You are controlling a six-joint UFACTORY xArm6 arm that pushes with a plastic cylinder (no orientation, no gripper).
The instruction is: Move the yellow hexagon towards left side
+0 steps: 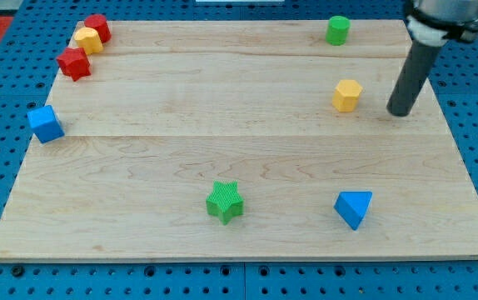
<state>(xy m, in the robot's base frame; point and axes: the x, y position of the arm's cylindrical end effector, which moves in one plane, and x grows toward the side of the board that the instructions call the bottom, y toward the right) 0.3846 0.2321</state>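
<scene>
The yellow hexagon [347, 95] sits on the wooden board [239, 158] at the view's upper right. My tip [400, 112] rests on the board just to the view's right of the hexagon, a short gap apart and slightly lower. The dark rod rises from it toward the view's top right corner.
A green cylinder [337, 30] stands near the top edge above the hexagon. A green star [225, 202] and a blue triangle [354, 207] lie near the bottom. At the view's left are a blue cube [46, 123], a red star [74, 63], a yellow block [87, 40] and a red block [98, 26].
</scene>
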